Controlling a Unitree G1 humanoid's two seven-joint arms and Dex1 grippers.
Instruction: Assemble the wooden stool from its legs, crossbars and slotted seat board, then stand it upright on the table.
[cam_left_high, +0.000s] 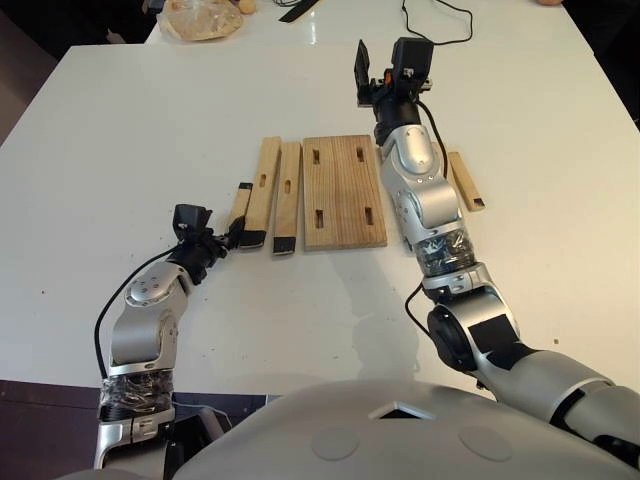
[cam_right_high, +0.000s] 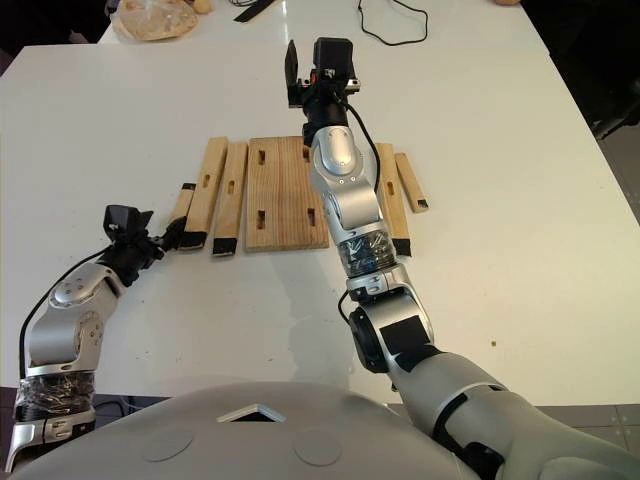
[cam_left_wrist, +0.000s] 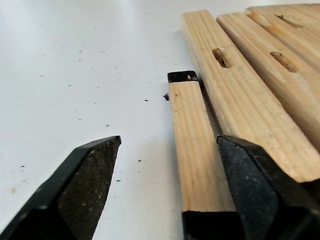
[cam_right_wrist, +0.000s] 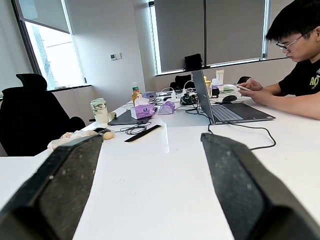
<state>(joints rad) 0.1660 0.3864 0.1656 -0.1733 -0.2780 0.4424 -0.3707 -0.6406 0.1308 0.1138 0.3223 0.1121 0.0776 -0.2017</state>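
**Parts on the surface.** The seat board (cam_left_high: 343, 190) lies flat at the centre of the white surface (cam_left_high: 150, 120), showing 4 slots. At its 9 o'clock lie 2 slotted legs (cam_left_high: 265, 190) side by side. A short crossbar (cam_left_high: 240, 205) with black ends lies just beside the outer leg. At the board's 3 o'clock a long piece (cam_right_high: 392, 200) is partly hidden under the right arm, with a second short bar (cam_right_high: 411, 182) just beyond it. Nothing is joined yet.

**Left gripper** (cam_left_high: 230, 238). It sits low at the crossbar's 6 o'clock end. The jaws are apart and straddle that end without closing on it. 1 jaw is over bare surface, and the other is over the narrow gap between the crossbar and the leg.

**Right gripper** (cam_left_high: 378, 75). It is raised at the board's 12 o'clock and points away. Its jaws are apart and hold nothing.

**Handling, as a judgement.**
- The crossbar looks light, stiff and dry, so it is unlikely to slip or crush.
- A grip across its narrow width, inboard of the black end, should hold it.
- The neighbouring leg leaves little room for the inner jaw. A closing jaw may nudge the leg or pinch both pieces.
- The board is the heaviest part and too wide to span, so it is best taken by an edge.
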